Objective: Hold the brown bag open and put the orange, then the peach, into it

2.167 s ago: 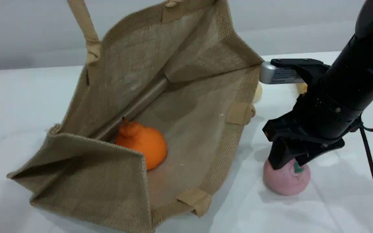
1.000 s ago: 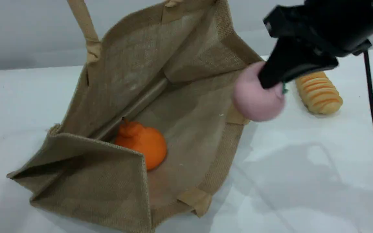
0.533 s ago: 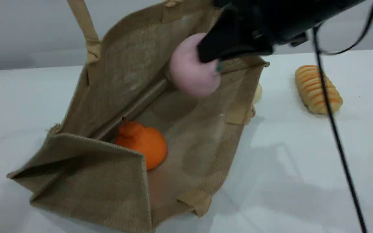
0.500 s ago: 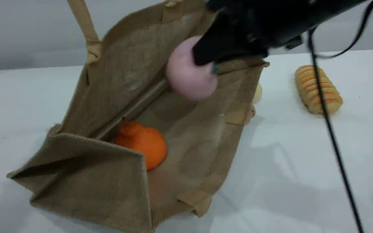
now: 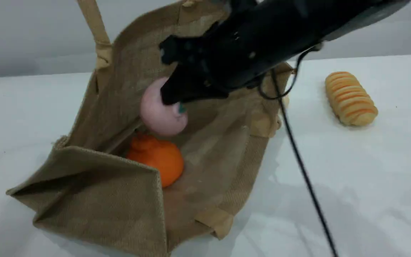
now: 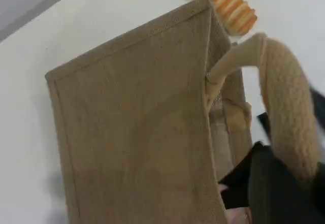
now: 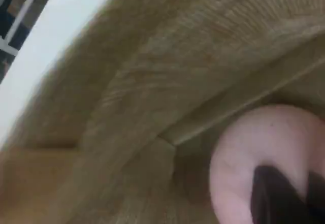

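Note:
The brown bag (image 5: 95,185) lies on its side with its mouth open toward the camera. One beige handle (image 5: 96,32) rises taut out of the top edge. In the left wrist view that handle (image 6: 284,107) runs close to the lens above the bag's outer wall (image 6: 137,132); my left gripper's black fingers show at the lower right. The orange (image 5: 159,160) rests inside the bag. My right gripper (image 5: 173,101) is shut on the pink peach (image 5: 157,112), inside the bag's mouth just above the orange. In the right wrist view a dark fingertip (image 7: 277,196) presses into the peach (image 7: 254,148).
A striped yellow-orange bread loaf (image 5: 350,98) lies on the white table (image 5: 351,178) right of the bag, also seen as the loaf (image 6: 223,3) in the left wrist view. The right arm's cable (image 5: 302,164) hangs across the bag's right rim.
My right gripper has lifted the peach off the table, carried it left over the bag's rim and lowered it inside toward the orange. Bag and orange have stayed put.

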